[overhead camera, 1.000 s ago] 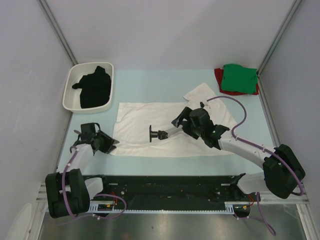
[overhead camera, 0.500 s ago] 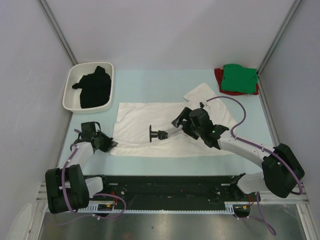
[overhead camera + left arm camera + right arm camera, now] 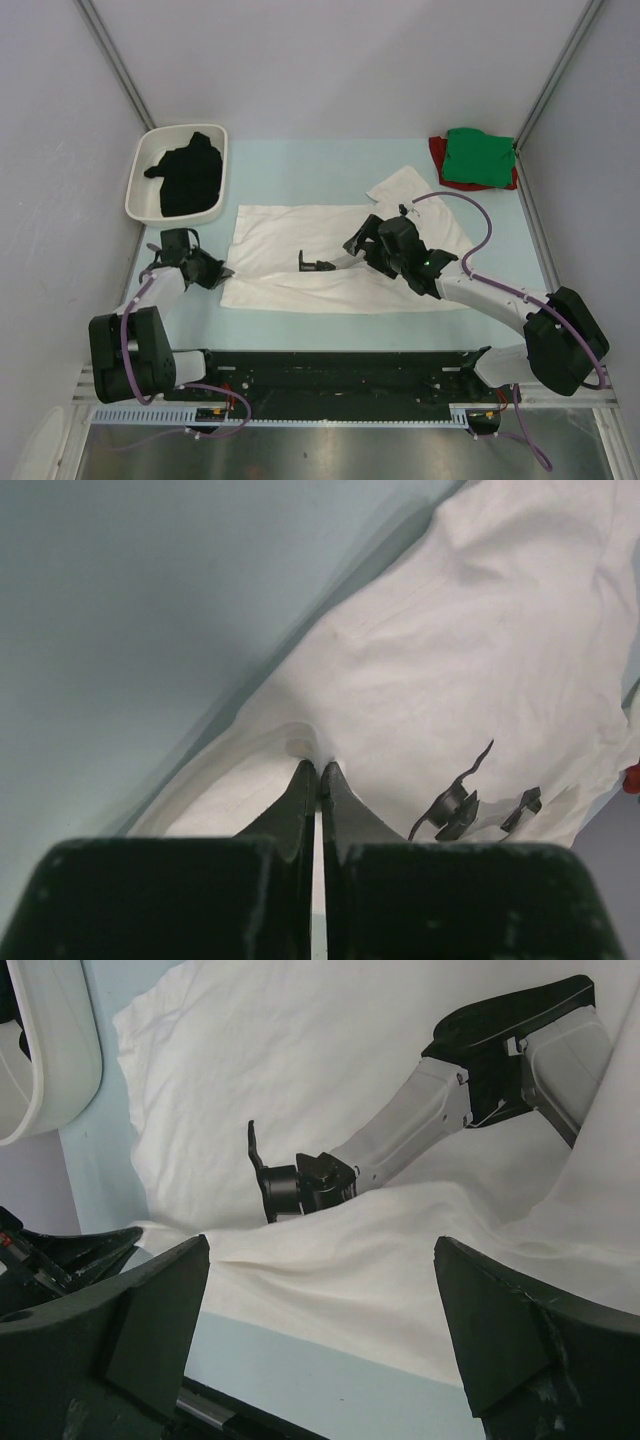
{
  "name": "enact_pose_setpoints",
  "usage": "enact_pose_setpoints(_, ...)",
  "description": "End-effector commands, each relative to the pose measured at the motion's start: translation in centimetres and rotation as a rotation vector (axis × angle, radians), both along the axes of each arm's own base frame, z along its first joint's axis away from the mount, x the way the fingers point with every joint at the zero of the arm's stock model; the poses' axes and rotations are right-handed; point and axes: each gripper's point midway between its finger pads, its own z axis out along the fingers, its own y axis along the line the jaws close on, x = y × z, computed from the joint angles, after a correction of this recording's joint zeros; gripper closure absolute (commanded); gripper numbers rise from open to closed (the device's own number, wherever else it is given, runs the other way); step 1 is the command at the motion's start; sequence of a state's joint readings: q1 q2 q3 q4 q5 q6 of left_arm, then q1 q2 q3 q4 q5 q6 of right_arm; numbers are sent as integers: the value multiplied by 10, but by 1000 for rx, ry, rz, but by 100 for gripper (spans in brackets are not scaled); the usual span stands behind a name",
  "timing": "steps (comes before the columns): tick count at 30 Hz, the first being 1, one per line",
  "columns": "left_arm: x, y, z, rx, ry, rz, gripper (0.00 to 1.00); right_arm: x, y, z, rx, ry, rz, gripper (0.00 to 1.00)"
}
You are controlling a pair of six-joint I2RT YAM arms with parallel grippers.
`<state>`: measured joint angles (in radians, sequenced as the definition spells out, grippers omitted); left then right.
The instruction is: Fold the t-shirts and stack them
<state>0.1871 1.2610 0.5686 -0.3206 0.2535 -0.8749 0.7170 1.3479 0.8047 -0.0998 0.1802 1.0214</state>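
Note:
The large white t-shirt [image 3: 290,230] lies spread across the middle of the table, one sleeve turned up at the far right. My left gripper [image 3: 222,272] is shut on its left edge; in the left wrist view the jaws [image 3: 320,765] pinch a small peak of the white cloth [image 3: 450,680]. My right gripper [image 3: 362,240] hovers over the shirt's right half, its jaws wide open and empty [image 3: 320,1245], above a raised fold of the cloth [image 3: 250,1060]. The black t-shirt [image 3: 185,180] lies crumpled in the tray. The green t-shirt [image 3: 478,157] lies folded on the red t-shirt [image 3: 436,152] at the back right.
The white plastic tray [image 3: 140,195] stands at the back left and shows in the right wrist view [image 3: 50,1050]. A grey and black robot arm is printed on the white shirt, partly covered by the fold. Grey walls close in both sides.
My left gripper has moved away from the near edge with the shirt's left edge, dragging the cloth there along and raising a fold. The right arm has held still.

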Motion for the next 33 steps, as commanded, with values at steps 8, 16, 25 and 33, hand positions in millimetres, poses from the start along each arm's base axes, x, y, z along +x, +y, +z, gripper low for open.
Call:
enact_pose_setpoints(8, 36, 11, 15, 24, -45, 31, 100, 8, -6, 7, -16, -42, -27, 0)
enact_pose_setpoints(16, 36, 16, 8, 45, 3, 40, 47, 8, -4, 3, -24, -38, -17, 0)
enact_pose_setpoints(25, 11, 11, 22, 63, -37, 24, 18, 5, -5, 2, -30, -37, -6, 0)
enact_pose_setpoints(33, -31, -11, 28, 10, -106, -21, 18, 13, -28, -7, -126, -48, -42, 0)
